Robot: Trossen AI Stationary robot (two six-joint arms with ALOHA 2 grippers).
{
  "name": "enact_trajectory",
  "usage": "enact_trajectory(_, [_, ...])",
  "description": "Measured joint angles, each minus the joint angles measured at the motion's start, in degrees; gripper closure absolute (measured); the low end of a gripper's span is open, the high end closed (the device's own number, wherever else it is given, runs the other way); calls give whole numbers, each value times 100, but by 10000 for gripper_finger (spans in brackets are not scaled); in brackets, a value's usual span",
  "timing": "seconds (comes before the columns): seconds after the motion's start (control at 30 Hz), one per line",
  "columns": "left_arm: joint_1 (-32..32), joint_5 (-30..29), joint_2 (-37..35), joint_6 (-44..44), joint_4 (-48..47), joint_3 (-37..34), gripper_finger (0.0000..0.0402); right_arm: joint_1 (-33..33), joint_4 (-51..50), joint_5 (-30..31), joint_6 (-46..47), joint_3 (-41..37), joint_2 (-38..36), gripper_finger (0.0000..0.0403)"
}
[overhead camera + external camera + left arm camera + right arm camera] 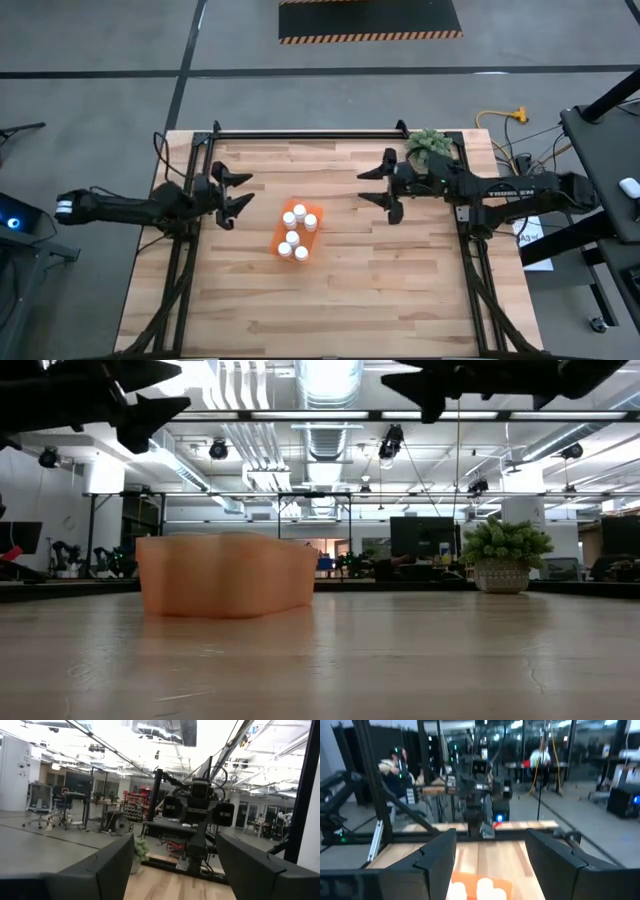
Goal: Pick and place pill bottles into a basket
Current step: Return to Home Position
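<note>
From above, six pill bottles (293,237) stand in the basket (277,238) on the table (400,285). The low view shows only the basket's orange wall. My left gripper (247,190) and right gripper (363,186) hang spread and empty on either side.

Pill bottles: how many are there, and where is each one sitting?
6 pill bottles, all inside the orange basket: three clustered at one end, one in the middle, two at the other end. Seen from above, none appears hidden.
</note>
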Motion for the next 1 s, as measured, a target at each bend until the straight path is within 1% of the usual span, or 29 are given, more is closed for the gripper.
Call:
enact_trajectory(0.07, [-3,0,-58,-2,-88,-2,136,0,171,90,6,-228,-236,177])
enact_trajectory(0.2, [-1,-2,-172,37,-298,-9,136,15,218,483,94,-717,-882,177])
enact_trajectory(0.37, [-1,0,-732,118,-690,-13,136,37,226,670,162,-1307,-1909,177])
enact_trajectory(0.47, [-1,-3,-1093,139,-935,-25,136,119,191,996,153,-1603,-2515,177])
enact_trajectory(0.63, [-1,17,-1621,138,-1041,-90,136,334,-250,1415,33,-1888,-3408,177])
enact_trajectory(0.8, [-1,22,-2073,138,-1468,-90,136,596,-651,1789,-131,-2029,-4174,177])
enact_trajectory(0.9, [-1,23,-2215,131,-1629,-90,136,707,-800,1817,-222,-2075,-4619,177])
enact_trajectory(1.0, [-1,24,-2206,132,-1626,-90,136,800,-1076,1817,-302,-2090,-5039,177])
